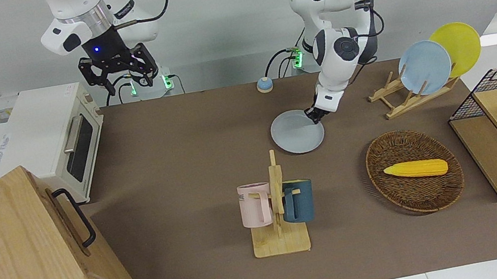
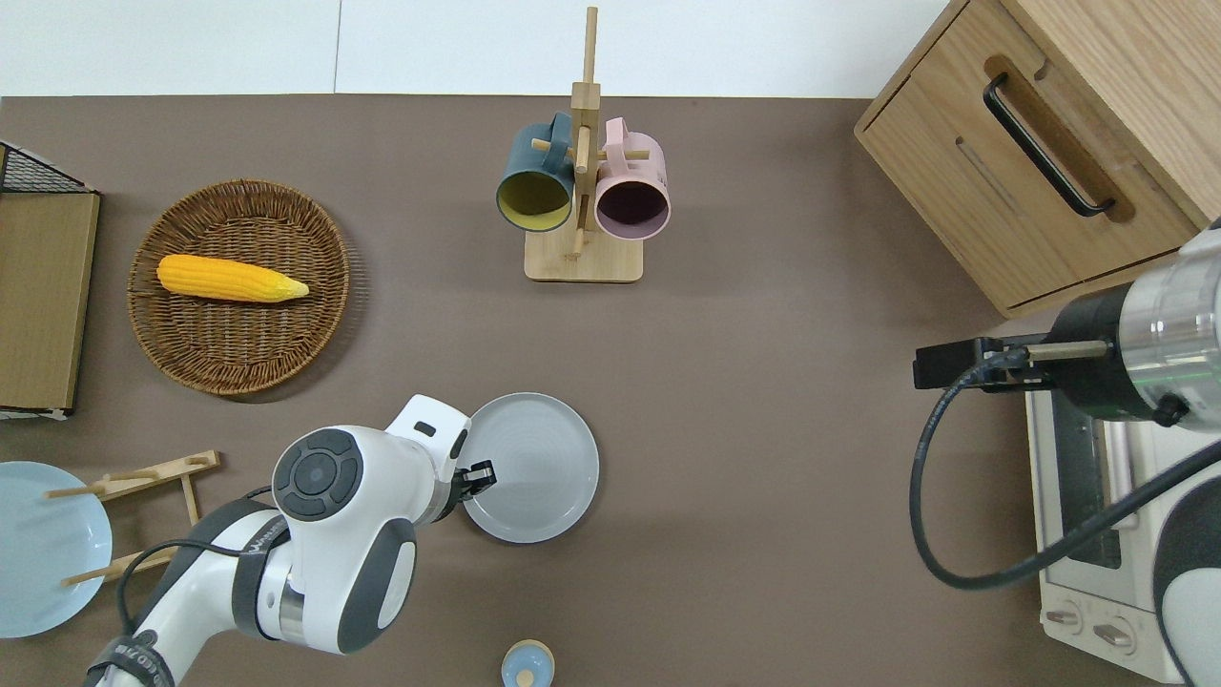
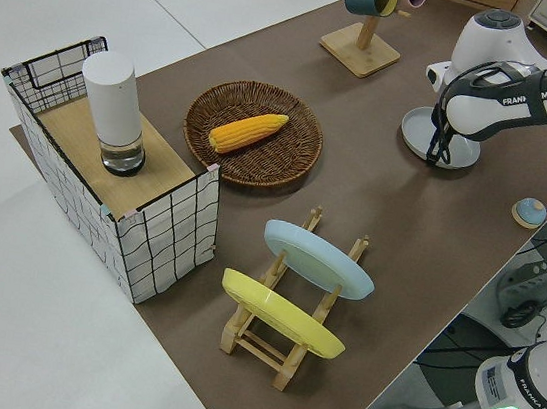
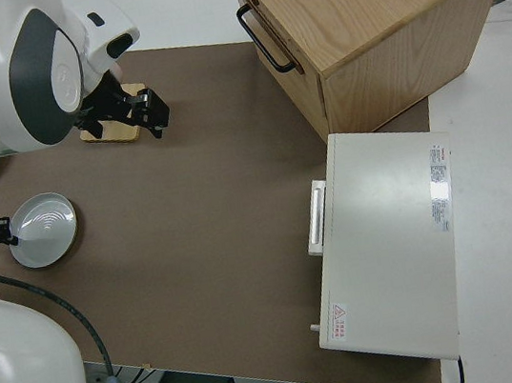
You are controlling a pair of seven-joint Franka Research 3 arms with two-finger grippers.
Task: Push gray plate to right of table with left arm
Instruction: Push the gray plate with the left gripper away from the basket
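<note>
The left tool (image 2: 477, 474) is down at the rim of the gray plate (image 2: 539, 463), on the side of the plate that faces the left arm's end of the desk (image 2: 763, 458). Its black fingers are closed on the rim. The left arm (image 2: 324, 525) bends low over the desk to reach there.

The gray plate is round and shallow, pale gray-blue, with a low rim, and it is held by its rim, slightly tilted. It sits about in the middle of the desk's length, somewhat closer to the robots' edge than to the opposite edge. The mug rack (image 2: 582, 200) stands farther from the robots than the plate, near the opposite edge.

The right arm (image 1: 96, 28) is parked.
</note>
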